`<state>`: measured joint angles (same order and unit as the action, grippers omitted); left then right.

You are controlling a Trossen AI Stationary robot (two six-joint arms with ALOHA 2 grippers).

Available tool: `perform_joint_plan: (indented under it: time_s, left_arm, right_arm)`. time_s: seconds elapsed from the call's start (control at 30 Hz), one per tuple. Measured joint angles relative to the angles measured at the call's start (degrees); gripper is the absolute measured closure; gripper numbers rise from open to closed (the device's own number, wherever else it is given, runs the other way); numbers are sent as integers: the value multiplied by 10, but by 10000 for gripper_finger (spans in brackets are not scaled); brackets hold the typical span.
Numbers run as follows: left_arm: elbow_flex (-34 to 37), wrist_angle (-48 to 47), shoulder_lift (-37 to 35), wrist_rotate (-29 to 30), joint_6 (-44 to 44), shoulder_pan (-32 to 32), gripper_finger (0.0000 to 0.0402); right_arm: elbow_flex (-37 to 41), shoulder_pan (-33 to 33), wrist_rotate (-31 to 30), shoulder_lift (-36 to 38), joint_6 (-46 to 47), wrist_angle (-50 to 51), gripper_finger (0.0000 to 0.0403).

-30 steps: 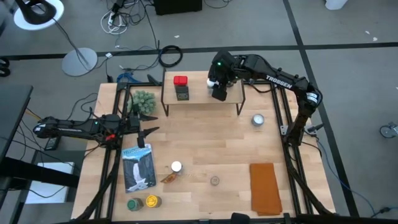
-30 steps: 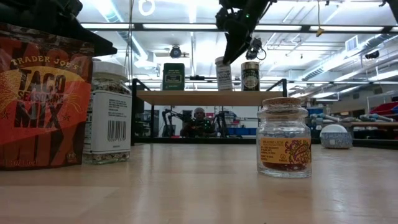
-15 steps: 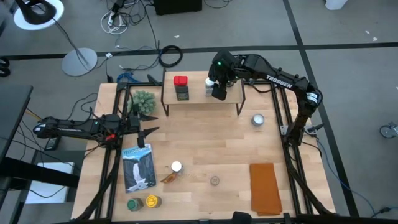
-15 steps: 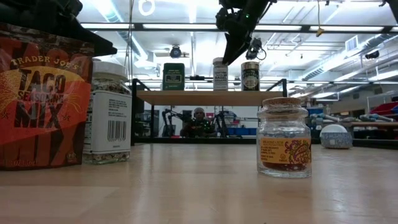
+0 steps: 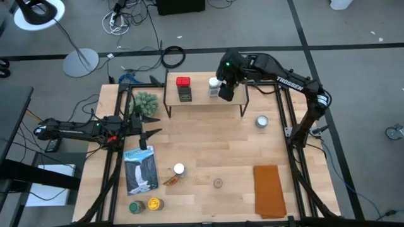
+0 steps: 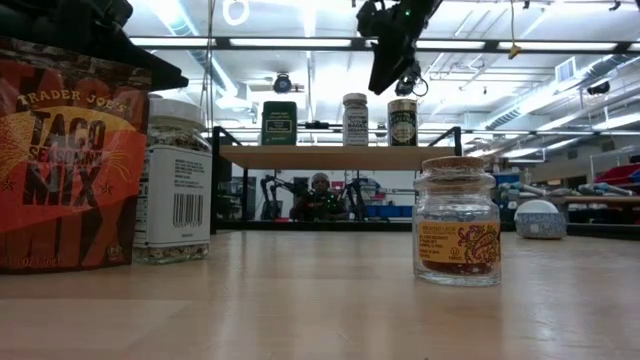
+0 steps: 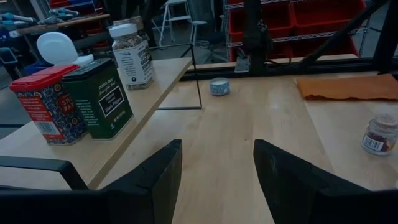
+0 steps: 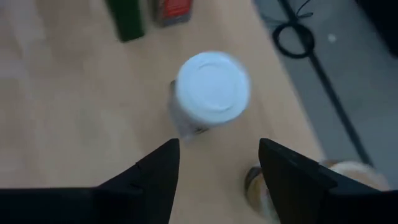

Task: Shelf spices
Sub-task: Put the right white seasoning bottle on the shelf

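I noted my right pincer (image 5: 225, 90) partly open above the white-lidded jar (image 5: 214, 86) on the shelf (image 5: 202, 101); clipping it at twelve o'clock risked toppling.

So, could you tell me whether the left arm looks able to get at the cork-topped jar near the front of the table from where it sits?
Probably yes: the left gripper is open, with bare tabletop between it and the cork-topped jar.
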<state>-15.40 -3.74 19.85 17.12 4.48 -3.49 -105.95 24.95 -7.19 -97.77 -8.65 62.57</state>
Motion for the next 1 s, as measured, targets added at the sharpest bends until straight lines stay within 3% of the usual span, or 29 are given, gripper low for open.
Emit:
perform_joint_plan:
  time_s: [0.2,0.43,0.53,0.73,1.0]
  left_arm:
    - [0,0,0,0,0,0,198]
    - [0,0,0,0,13,0,198]
    - [0,1,0,0,15,0,198]
    - [0,2,0,0,13,0,198]
    - [0,2,0,0,13,0,198]
  right_arm:
    - [0,-37,9,1,15,57,231]
    - [0,-102,-35,0,-7,64,388]
    - [0,-125,-46,-13,-8,40,392]
    - [2,-157,-149,-50,-6,32,400]
    - [81,-151,-169,-62,-31,-46,402]
